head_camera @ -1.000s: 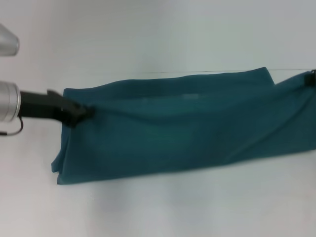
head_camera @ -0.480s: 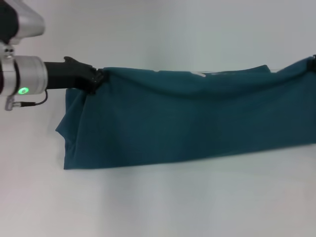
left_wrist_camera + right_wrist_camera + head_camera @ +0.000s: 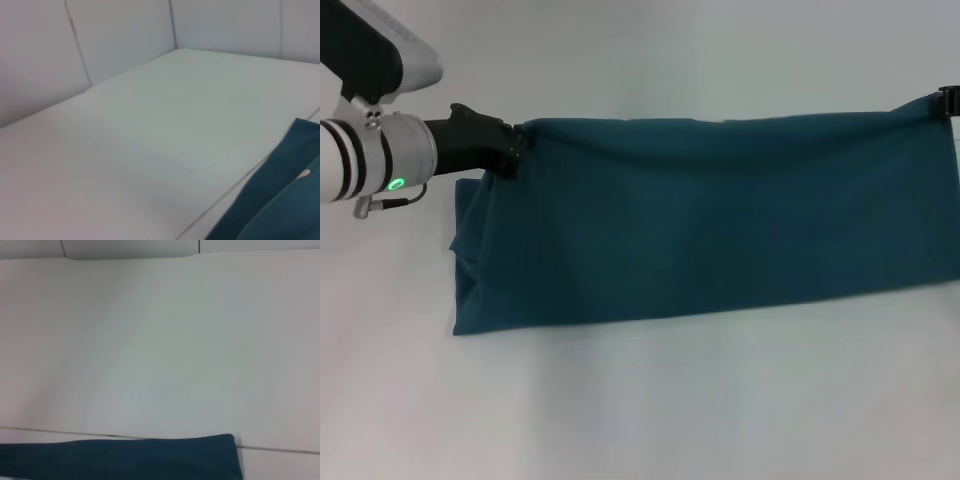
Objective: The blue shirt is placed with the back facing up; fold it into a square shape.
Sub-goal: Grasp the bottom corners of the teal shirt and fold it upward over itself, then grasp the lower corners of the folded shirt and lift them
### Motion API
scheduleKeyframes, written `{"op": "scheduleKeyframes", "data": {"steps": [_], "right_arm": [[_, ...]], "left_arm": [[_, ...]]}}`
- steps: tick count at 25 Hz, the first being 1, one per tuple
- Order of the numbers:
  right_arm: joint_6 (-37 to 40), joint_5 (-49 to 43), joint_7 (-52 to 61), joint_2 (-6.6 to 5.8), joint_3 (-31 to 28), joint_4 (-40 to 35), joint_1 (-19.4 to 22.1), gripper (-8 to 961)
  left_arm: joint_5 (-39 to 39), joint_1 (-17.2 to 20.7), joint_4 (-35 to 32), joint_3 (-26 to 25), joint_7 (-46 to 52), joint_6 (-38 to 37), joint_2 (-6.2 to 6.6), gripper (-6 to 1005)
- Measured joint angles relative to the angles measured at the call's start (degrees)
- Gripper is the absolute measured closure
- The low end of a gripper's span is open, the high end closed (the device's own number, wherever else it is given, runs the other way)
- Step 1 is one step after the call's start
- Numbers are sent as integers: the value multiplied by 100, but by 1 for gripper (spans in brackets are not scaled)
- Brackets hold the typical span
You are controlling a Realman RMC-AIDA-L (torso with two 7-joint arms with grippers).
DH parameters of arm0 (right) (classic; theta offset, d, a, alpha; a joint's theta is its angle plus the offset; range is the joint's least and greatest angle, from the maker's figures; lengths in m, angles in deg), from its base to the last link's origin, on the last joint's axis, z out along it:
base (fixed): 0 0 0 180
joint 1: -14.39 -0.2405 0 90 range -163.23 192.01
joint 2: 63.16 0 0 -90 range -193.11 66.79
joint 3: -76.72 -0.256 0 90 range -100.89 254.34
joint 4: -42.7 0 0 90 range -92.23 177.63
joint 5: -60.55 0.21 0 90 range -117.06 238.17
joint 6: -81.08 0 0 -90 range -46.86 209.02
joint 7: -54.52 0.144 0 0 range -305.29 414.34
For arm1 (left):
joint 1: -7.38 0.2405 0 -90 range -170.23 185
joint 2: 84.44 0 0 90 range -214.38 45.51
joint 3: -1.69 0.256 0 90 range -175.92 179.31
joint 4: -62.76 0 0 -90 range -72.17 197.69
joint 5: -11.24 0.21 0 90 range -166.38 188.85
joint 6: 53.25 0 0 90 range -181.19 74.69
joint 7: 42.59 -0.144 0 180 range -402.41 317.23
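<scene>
Blue shirt is what we carry, stretched as a long band between our two arms over the white surface. Its long axis runs from the left end effector across to the right end effector. The far edge is drawn taut between them, and the near edge hangs lower, toward us.

Our left end effector is pressed together on the shirt's far left corner, where the cloth bunches against the dark fingers. From that corner the shirt lies mostly to the right, with a loose flap sagging just below the pinch. Our right end effector shows only as a dark bit at the shirt's far right corner, right at the picture's edge. We take it to be holding that corner, since the edge rises tight to it, but we cannot tell how its fingers stand.

In the left wrist view the shirt is a teal strip with a small white mark. The right wrist view shows a straight hem of it above the surface.

We judge that the next fold needs both corners travelling together, keeping that edge level.
</scene>
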Motion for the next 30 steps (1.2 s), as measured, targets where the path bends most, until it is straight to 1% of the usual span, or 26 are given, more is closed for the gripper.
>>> {"op": "scheduleKeyframes", "data": {"steps": [5, 9, 11, 13, 16, 19, 20, 22, 25, 26, 27, 28, 30], "right_arm": [[-193, -112, -48, -15, -22, 363, -139, 910], [-225, -92, -71, 8, 12, 432, -152, 909], [-213, -95, -83, 33, 33, 413, -136, 908], [-208, -103, -88, 61, 37, 392, -117, 908], [-219, -109, -91, 96, 42, 390, -91, 820], [-226, -158, -98, 161, 48, 338, -42, 731], [-230, -192, -100, 186, 48, 298, -27, 652], [-231, -243, -100, 241, 49, 200, 9, 494], [-237, -271, -110, 409, 62, -179, 159, 348], [-240, -266, -109, 458, 104, -342, 222, 299], [-256, -231, -95, 493, 183, -511, 297, 250], [-276, -171, -71, 508, 280, -632, 359, 251], [-351, -4, -15, 506, 476, -757, 441, 254]], "left_arm": [[-116, -9, 247, 7, -283, 287, -15, 943], [-231, -8, 420, 24, -502, 432, -42, 938], [-250, 5, 493, 60, -605, 539, -68, 935], [-344, 42, 531, 78, -815, 660, -132, 932], [-569, 105, 578, 81, -1211, 843, -227, 928], [-688, 139, 608, 88, -1381, 990, -249, 924], [-714, 154, 608, 87, -1439, 1069, -258, 923], [-758, 183, 590, 87, -1569, 1258, -277, 849], [-777, 239, 501, 75, -1627, 1561, -326, 738], [-795, 288, 401, 56, -1577, 1651, -355, 701], [-795, 288, 401, 56, -1577, 1651, -355, 660], [-882, 393, 191, 33, -1352, 1651, -377, 618], [-965, 482, 18, 25, -1085, 1522, -381, 535]]}}
